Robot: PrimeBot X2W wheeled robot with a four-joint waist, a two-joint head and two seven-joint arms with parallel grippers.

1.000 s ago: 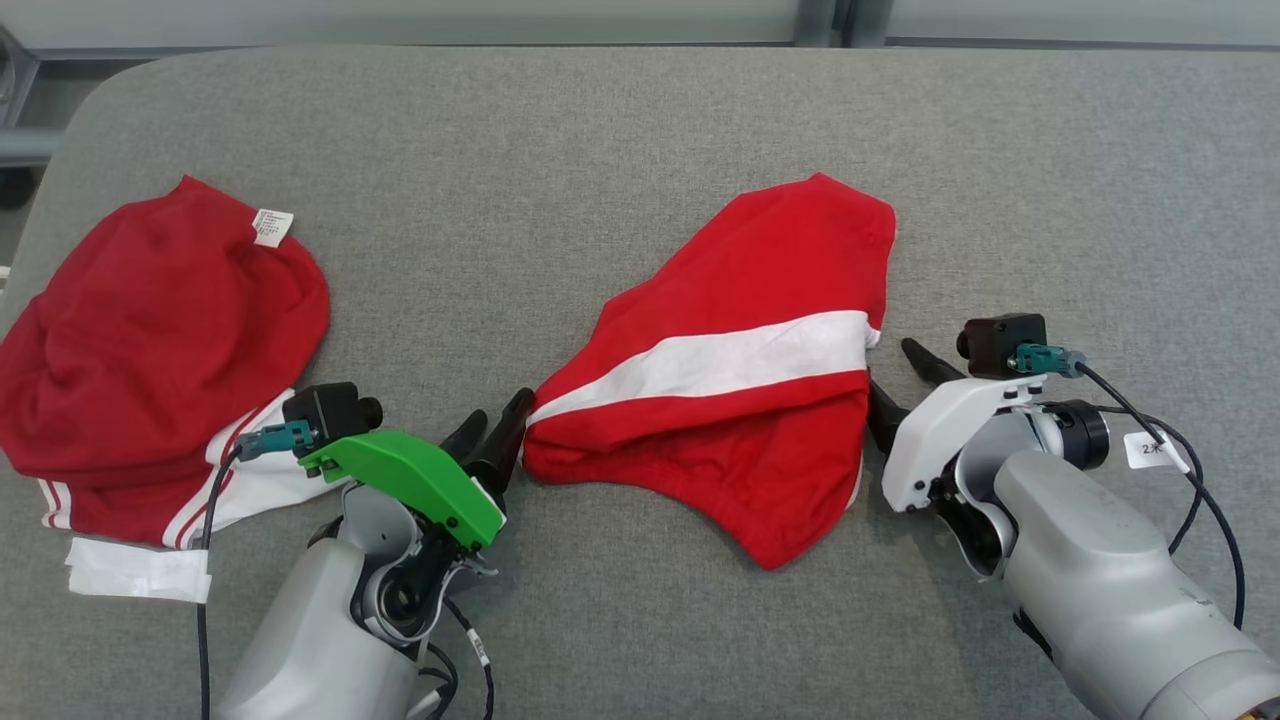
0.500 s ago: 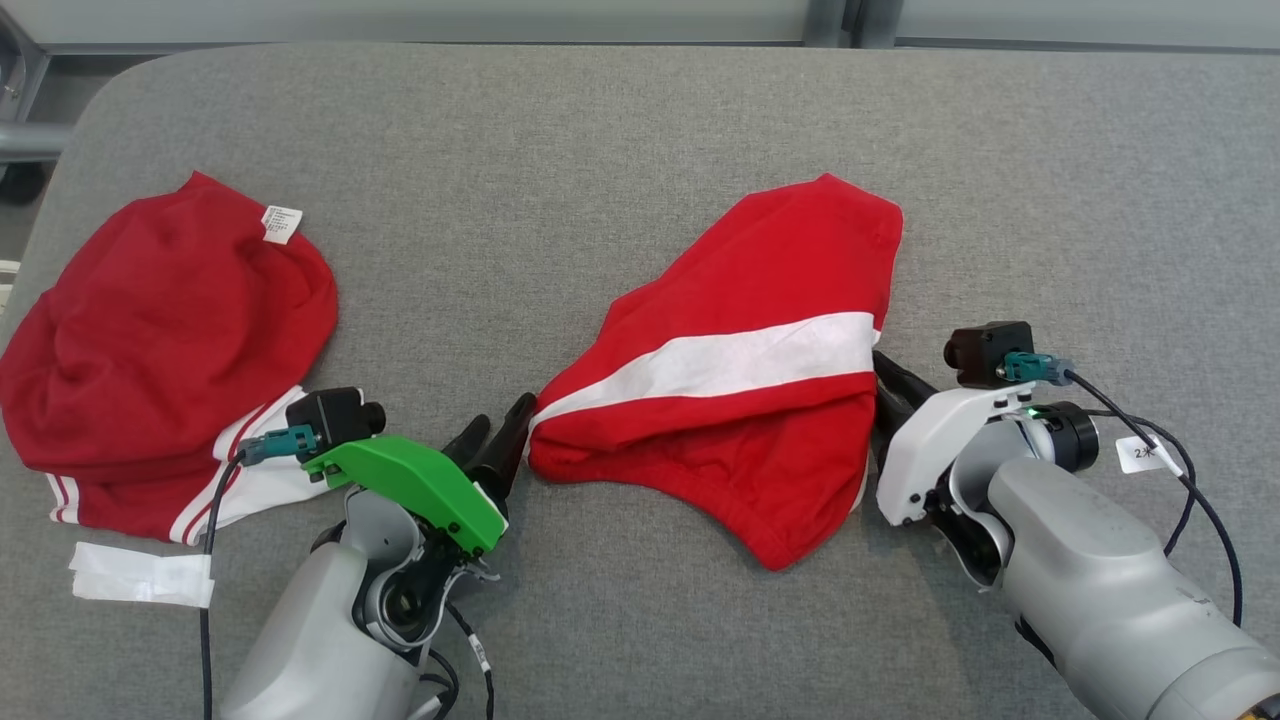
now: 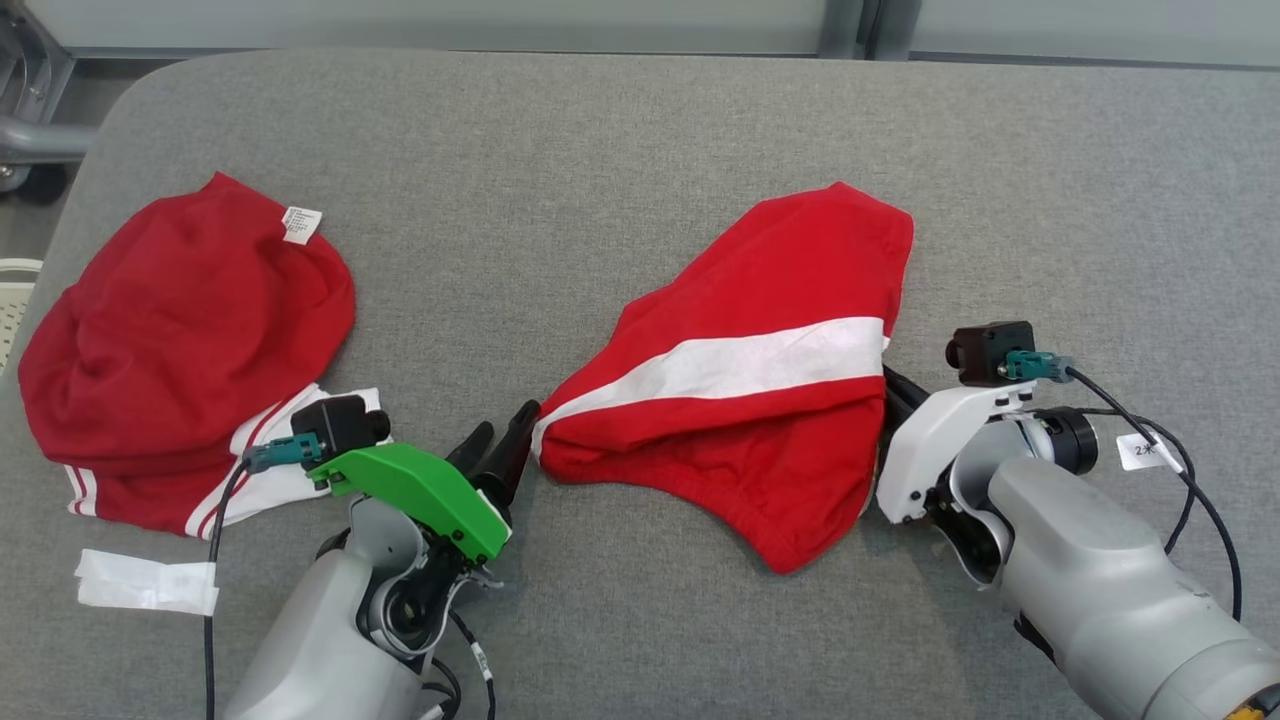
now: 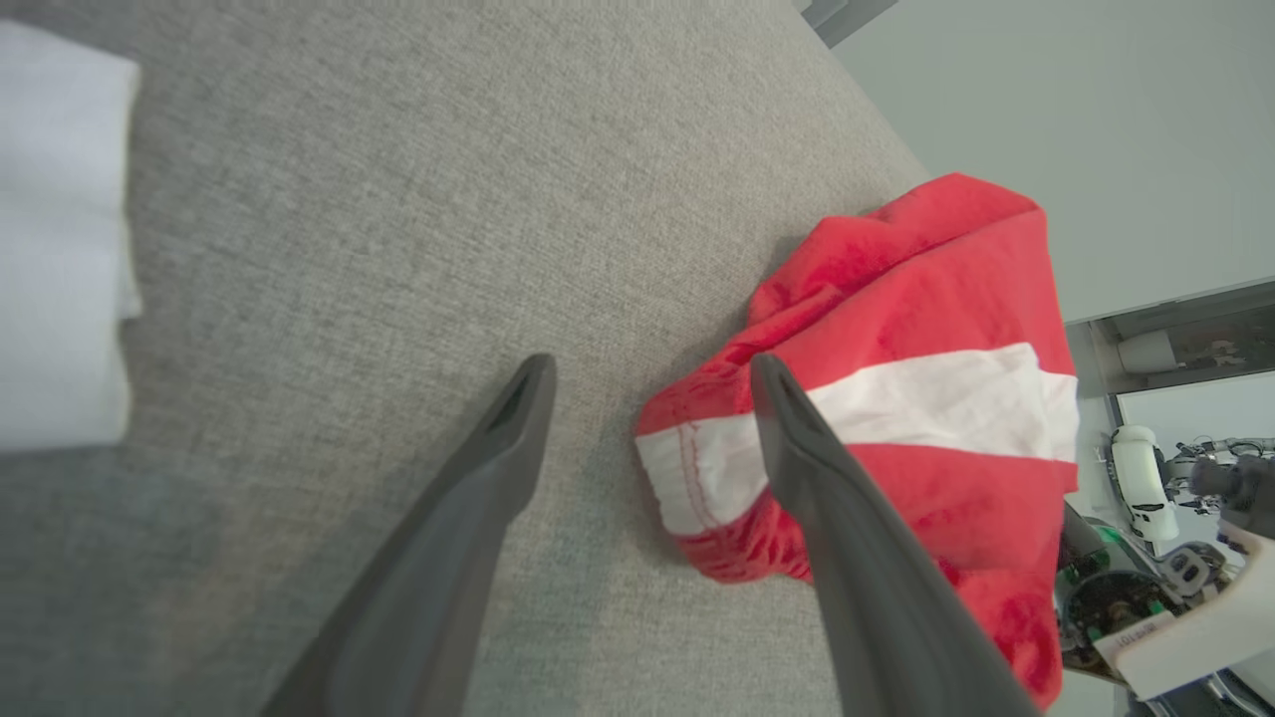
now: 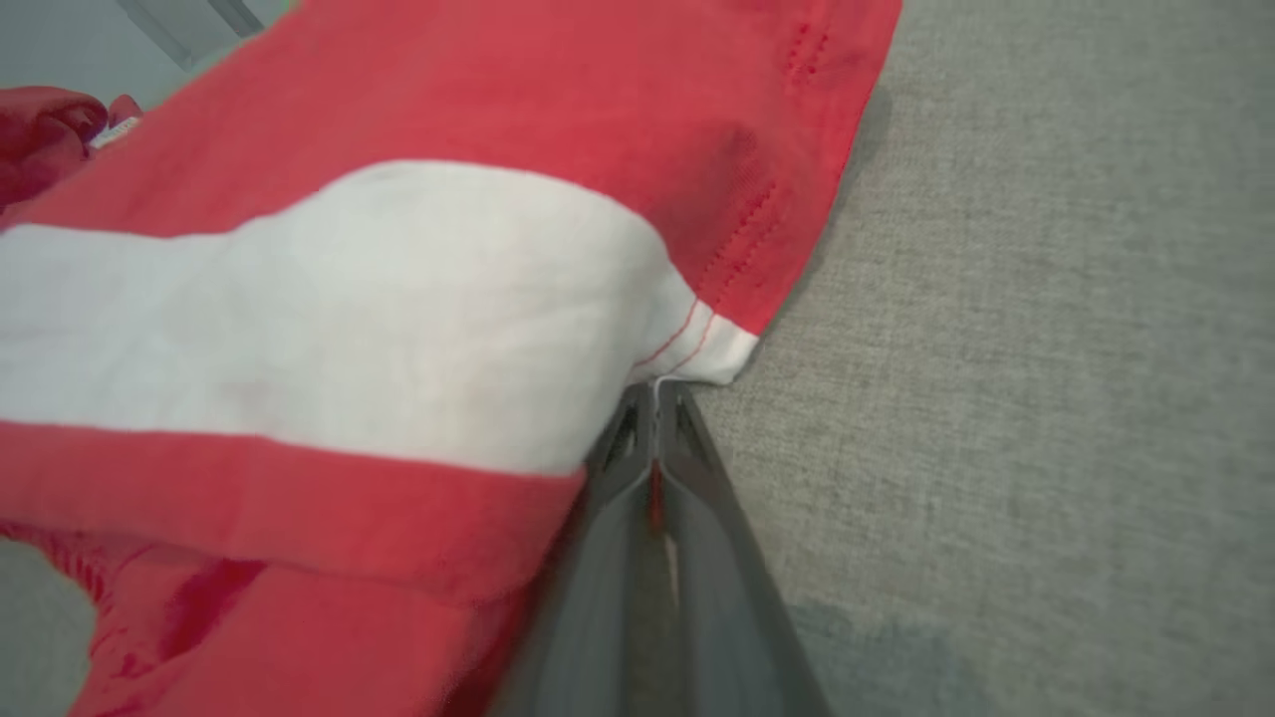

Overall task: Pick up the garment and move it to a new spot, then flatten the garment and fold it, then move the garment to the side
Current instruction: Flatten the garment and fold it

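- right gripper [image 5: 652, 398]: fingers pressed tight together, nipping the hem of the garment [image 3: 800, 260] right where its white band [image 3: 740, 365] ends. In the wrist view you can see a sliver of red cloth between them.
- the rest of the garment spreads out ahead and to the left of those fingertips, slack and a bit rumpled on the grey padded surface [image 3: 600, 150].
- left gripper [image 3: 505, 435]: fingers spread wide, nothing in them.
- the band's other end sits just past the left gripper's tips, in the gap but hugging its right finger. Honestly can't tell if it's touching.
- so the garment lies between the two grippers, one at each end of the band.
- a second, darker red garment [image 3: 180, 340] is bunched up on the left gripper's outer side, well apart from the first one.
- a white strip [image 3: 145, 582] lies flat further back on that same side, beside the left forearm.
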